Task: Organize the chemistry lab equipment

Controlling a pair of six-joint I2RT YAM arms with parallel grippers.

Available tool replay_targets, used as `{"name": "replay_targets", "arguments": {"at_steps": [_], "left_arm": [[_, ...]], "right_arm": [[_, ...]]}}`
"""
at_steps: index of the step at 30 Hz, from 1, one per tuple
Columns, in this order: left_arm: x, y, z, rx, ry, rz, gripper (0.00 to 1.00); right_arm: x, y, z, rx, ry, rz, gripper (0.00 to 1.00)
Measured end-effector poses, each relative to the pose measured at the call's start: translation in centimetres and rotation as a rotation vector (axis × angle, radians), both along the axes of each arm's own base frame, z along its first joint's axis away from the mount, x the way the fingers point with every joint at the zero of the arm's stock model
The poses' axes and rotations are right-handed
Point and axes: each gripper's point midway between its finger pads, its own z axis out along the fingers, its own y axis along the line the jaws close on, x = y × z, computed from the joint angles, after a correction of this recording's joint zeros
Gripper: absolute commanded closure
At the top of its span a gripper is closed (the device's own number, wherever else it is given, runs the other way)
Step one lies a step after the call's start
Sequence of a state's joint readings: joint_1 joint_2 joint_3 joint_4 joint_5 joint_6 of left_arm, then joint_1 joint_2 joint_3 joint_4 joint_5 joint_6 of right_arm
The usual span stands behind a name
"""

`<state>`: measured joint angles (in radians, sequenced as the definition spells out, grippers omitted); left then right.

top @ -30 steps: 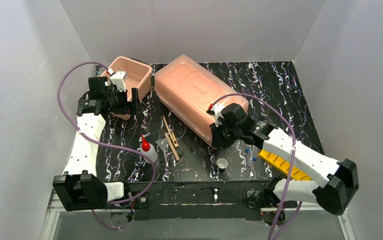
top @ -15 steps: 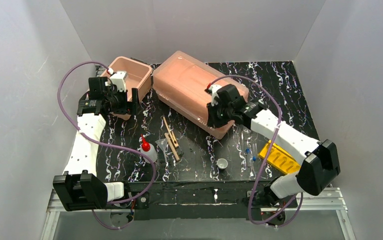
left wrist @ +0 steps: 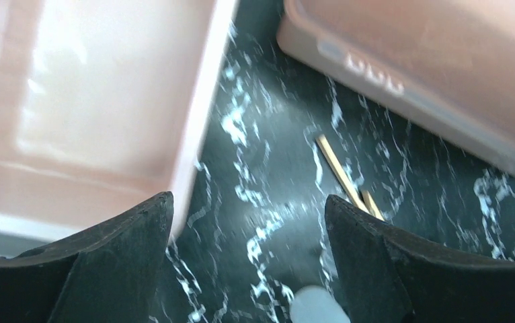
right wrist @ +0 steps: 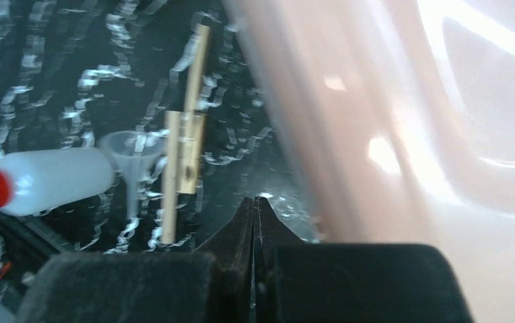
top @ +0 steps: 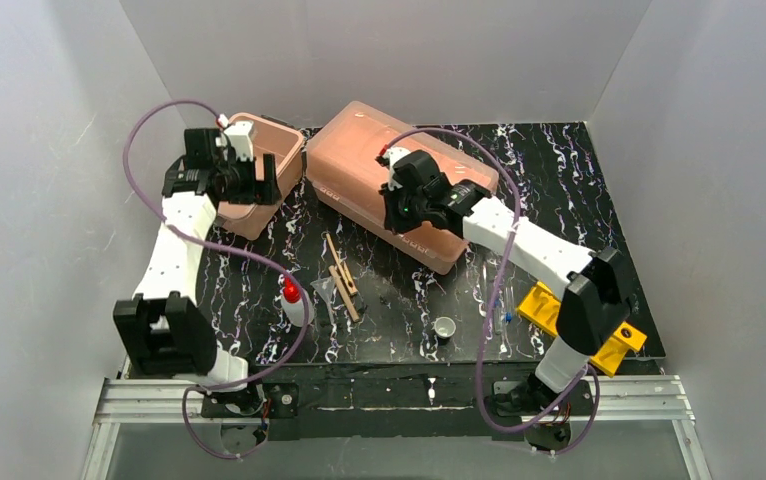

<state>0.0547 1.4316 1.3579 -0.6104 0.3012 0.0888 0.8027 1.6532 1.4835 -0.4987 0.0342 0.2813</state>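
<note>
My right pincer [right wrist: 255,202] was shut, empty, at the lidded box's [top: 354,150] near edge; my left pincer [left wrist: 247,202] gaped empty. The wooden clamps [top: 342,275] lay on the tabletop [top: 559,170], and I judged I'd have to open wide before descending on them.

Between your left gripper [left wrist: 248,222]'s black fingers, the table [left wrist: 268,155] is black with white marbled veins. The open bin [left wrist: 93,87] beside one finger is a glossy pale pink. Ahead of your right gripper [right wrist: 255,205], which is also black, the wooden clamps [right wrist: 184,155] are light tan. Left of them, the squeeze bottle [right wrist: 50,182] is white with a red nozzle. The lidded box [right wrist: 389,121] to the right of those jaws is translucent pink. Behind them, the rack [top: 541,305] is yellow, the tubes [top: 500,312] clear with blue caps, and the cup [top: 445,328] white.
</note>
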Motion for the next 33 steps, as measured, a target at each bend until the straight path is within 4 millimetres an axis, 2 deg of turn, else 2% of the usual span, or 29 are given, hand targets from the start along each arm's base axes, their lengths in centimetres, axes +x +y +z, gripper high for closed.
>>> {"name": "replay_targets", "arguments": {"at_steps": [3,8,13,17,22,29,33], "left_arm": [[3.7,0.7,1.0,0.032,-0.047,0.026,0.19],[9.6,1.3,1.6,0.124,-0.118,0.046,0.18],[15.0,-1.2,0.7,0.206,-0.15,-0.005,0.18],[16.9,-3.6,-1.4,0.243,-0.135,-0.057,0.18],[18.6,-6.1,-3.1,0.279,-0.118,-0.118,0.18],[19.7,-7.7,-2.2,0.308,-0.156,-0.166,0.18],[20.2,-9.8,-1.6,0.326,-0.183,-0.223,0.18]], "right_arm": [[1.4,-2.3,-2.6,-0.033,0.065,-0.071,0.98],[3.8,-6.2,-3.2,-0.031,0.086,-0.184,0.97],[6.3,-10.2,-2.9,-0.023,0.083,-0.299,0.97],[7.6,-12.3,-2.9,-0.008,0.095,-0.368,0.96],[8.2,-13.1,-2.8,0.009,0.104,-0.405,0.96],[8.5,-13.1,-1.8,0.066,0.096,-0.419,0.93],[8.8,-12.9,-1.1,0.093,0.079,-0.416,0.92]]}}
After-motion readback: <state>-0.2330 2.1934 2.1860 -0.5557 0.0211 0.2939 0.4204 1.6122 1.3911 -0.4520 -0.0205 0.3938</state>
